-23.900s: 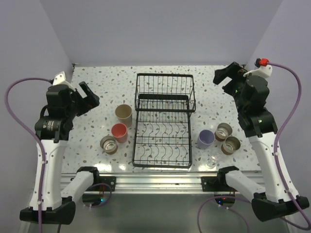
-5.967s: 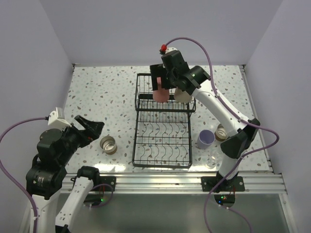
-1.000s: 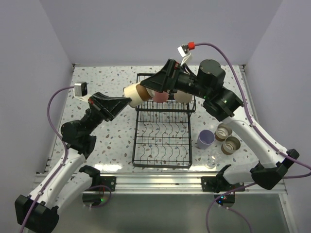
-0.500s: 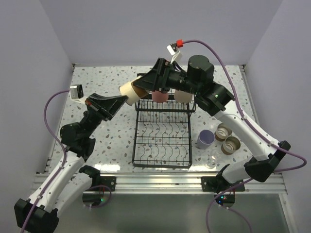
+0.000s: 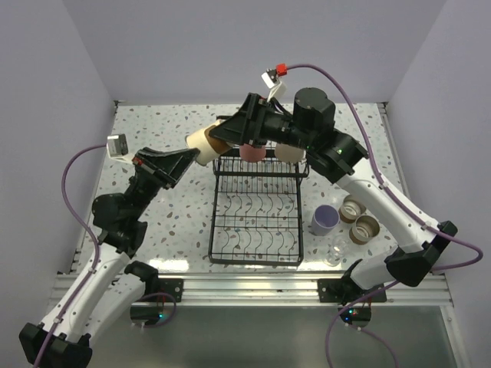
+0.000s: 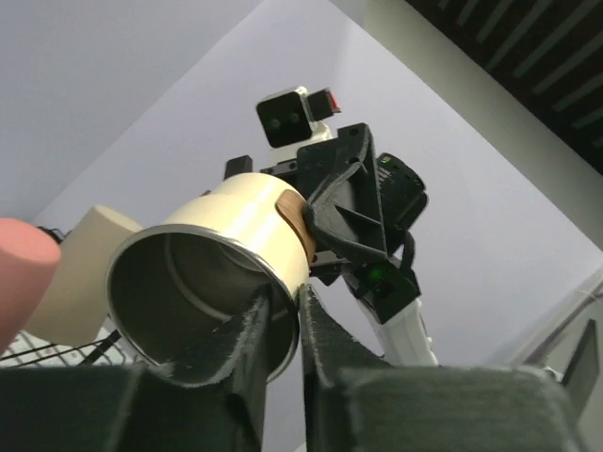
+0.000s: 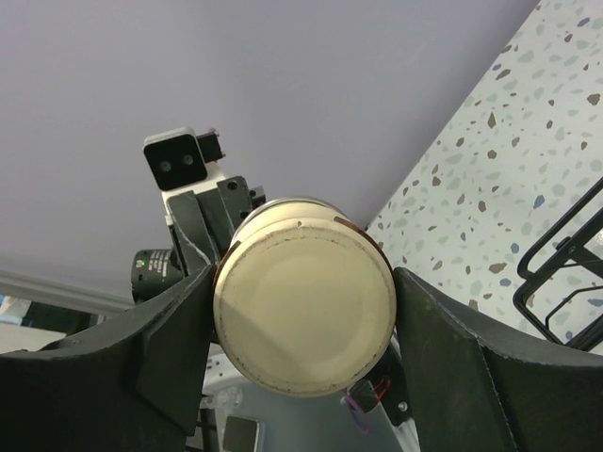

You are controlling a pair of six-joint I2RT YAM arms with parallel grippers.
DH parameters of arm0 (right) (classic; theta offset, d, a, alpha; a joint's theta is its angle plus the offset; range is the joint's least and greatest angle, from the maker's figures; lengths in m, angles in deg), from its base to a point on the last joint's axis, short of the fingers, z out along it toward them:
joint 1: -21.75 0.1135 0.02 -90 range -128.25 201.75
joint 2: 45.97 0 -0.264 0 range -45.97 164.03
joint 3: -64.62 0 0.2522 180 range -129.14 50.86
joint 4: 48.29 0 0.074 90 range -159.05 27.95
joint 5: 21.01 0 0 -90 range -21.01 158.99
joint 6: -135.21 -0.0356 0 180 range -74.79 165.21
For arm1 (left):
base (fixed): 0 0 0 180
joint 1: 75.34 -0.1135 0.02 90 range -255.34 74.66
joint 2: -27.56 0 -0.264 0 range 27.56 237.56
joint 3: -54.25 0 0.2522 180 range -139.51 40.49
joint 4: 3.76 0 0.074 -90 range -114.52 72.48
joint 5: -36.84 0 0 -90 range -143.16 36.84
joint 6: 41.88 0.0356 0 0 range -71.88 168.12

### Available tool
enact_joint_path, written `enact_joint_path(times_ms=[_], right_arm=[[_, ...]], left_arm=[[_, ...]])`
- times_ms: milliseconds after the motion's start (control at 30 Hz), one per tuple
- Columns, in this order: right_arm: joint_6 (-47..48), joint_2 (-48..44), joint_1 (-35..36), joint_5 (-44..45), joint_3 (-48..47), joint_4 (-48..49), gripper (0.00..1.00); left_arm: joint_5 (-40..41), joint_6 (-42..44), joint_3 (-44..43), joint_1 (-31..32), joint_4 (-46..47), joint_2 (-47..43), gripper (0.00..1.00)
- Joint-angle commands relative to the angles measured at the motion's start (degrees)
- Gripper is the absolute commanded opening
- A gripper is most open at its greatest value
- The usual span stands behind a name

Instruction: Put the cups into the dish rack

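- Holding tan-brown cup (image 5: pixel 203 140) mid-air between both arms, tipped on its side, just off the far-left corner of dish rack (image 5: pixel 258 175); not loaded yet.
- Pinching its rim with left gripper (image 6: pixel 285 306): one finger inside the mouth, one outside, closed down to the thickness of the cup wall.
- Flanking its base end with right gripper (image 5: pixel 224 136): fingers (image 7: pixel 179 348) pressed against both sides in the right wrist view, spread to cup width.
- Pointing the open mouth at the left wrist camera and the flat base at the right wrist camera.
- Already sitting in the rack's raised basket section: pink cup (image 5: pixel 251 152) and beige cup (image 5: pixel 288 153), side by side.
- Standing on table (image 5: pixel 146 130) right of the rack: lavender cup (image 5: pixel 324 220) just beside the tine section, rear tan cup (image 5: pixel 354 207) and front tan cup (image 5: pixel 365 229) close together beyond it, clear glass (image 5: pixel 334 255) near the front edge.
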Motion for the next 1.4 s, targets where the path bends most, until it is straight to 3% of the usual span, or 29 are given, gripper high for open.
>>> enact_joint_path(times_ms=[0, 33, 100, 233, 367, 667, 933, 1367], right_arm=[[0.87, 0.45, 0.99, 0.28, -2.8, -0.76, 0.0], [2.18, 0.71, 1.08, 0.9, -3.33, -1.74, 0.0], [4.46, 0.89, 1.08, 2.13, -5.08, -4.54, 0.0], [7.2, 0.28, 0.73, 6.25, -5.8, -6.23, 0.0], [8.86, 1.5, -1.11, 7.93, -7.28, -7.63, 0.0], [24.51, 14.41, -1.65, 17.68, -28.55, -25.82, 0.0], [30.58, 19.6, -1.56, 21.03, -33.56, -27.59, 0.0], [31.63, 25.76, -0.77, 20.85, -35.86, -28.29, 0.0]], left_arm=[[3.75, 5.38, -4.71, -0.05, -13.37, -0.46, 0.25], [4.1, 7.48, -6.98, -0.05, -16.36, -0.55, 0.37], [5.33, 10.39, -9.71, -0.05, -25.06, -0.55, 0.47], [7.61, 19.26, -18.41, -0.05, -38.42, -0.64, 0.79], [11.82, 22.97, -21.06, -0.05, -48.62, -2.65, 0.97], [15.0, 26.22, -23.27, -0.05, -57.87, -6.0, 1.0], [13.34, 25.7, -21.33, -0.05, -55.32, -5.3, 0.99], [13.16, 26.22, -20.63, -0.05, -53.83, -3.45, 0.98]])
